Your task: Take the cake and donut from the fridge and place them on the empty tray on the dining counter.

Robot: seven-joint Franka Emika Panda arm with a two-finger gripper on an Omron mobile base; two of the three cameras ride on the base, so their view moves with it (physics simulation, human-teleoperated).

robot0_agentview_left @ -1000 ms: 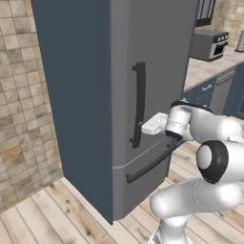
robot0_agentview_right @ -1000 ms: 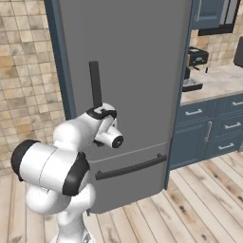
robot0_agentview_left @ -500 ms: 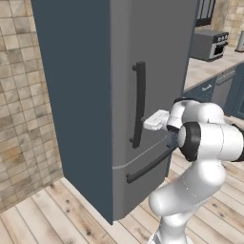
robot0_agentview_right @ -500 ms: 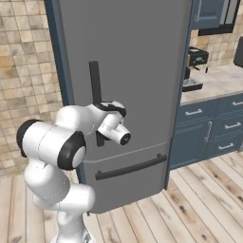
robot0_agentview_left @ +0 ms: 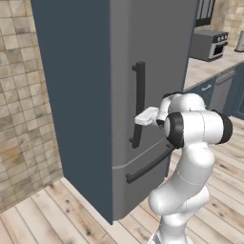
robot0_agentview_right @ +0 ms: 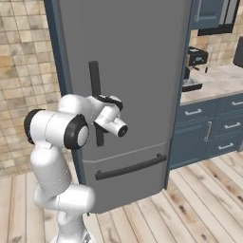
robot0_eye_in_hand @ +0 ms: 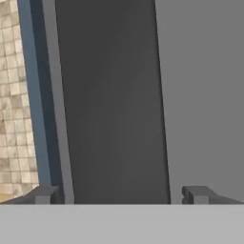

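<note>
The slate-grey fridge (robot0_agentview_left: 143, 43) (robot0_agentview_right: 137, 52) stands shut, so the cake and donut are hidden inside. The tray and dining counter are out of view. My gripper (robot0_agentview_left: 142, 118) is at the lower half of the black vertical bar handle (robot0_agentview_left: 138, 90) (robot0_agentview_right: 94, 76). In the hand view the handle (robot0_eye_in_hand: 112, 105) runs up the middle as a wide dark bar. My gripper (robot0_eye_in_hand: 119, 194) is open, with one fingertip on either side of the bar and not pressing on it. In the right base view the hand (robot0_agentview_right: 108, 110) covers the handle just below its middle.
A horizontal black drawer handle (robot0_agentview_left: 147, 167) (robot0_agentview_right: 130, 167) crosses the fridge's lower front. Right of the fridge are dark blue cabinets (robot0_agentview_right: 209, 133) under a wall counter with a coffee machine (robot0_agentview_right: 194, 66) and a toaster oven (robot0_agentview_left: 208, 44). A tiled wall (robot0_agentview_left: 24, 119) is to the left.
The hand has crept a little closer to the fridge handle, and the arm's elbow has swung up and round. The jaws have stayed open. The fridge door has not moved.
</note>
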